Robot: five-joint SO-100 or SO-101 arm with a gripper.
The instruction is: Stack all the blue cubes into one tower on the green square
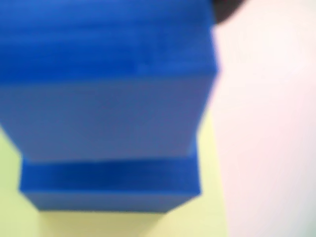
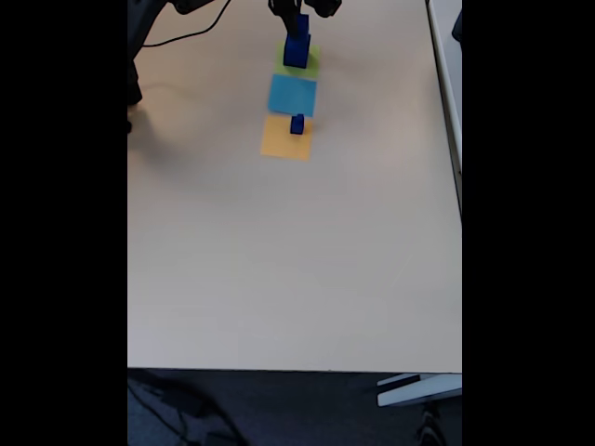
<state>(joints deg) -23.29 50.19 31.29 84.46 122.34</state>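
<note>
Blue on lime, far end of pale beige surface (image 2: 279, 260) in fixed view: big cube (image 2: 296, 54) sitting on green square (image 2: 308, 63), smaller cube (image 2: 301, 26) above it. Dark hand (image 2: 299, 11) directly above the cubes at the top edge, right at the upper cube; fingers too small and dark to make out, so cannot tell whether clamped on the cube or released.

Below the green square in the same view, touching or nearly so: light-blue square (image 2: 292, 94), then orange square (image 2: 285, 139), all three in a line running toward the camera. Third cube (image 2: 297, 124), small, on the orange square's upper right part, near the border with the light-blue square, well apart from the hand.

Wrist view, heavily blurred: upper cube (image 1: 106, 84) very close to the lens, taking most of the left and centre; lower cube (image 1: 108, 185) showing beneath it as a narrower blue band, sides roughly aligned. Green square (image 1: 212, 197) visible as yellow-green strips at the lower left, bottom and right of the cubes; washed-out pale surface (image 1: 271, 123) beyond on the right. Dark blob at the top right corner, too blurred to identify.

Black cable (image 2: 200, 32) trailing across the surface's top left in fixed view, dark floor below the near edge.
</note>
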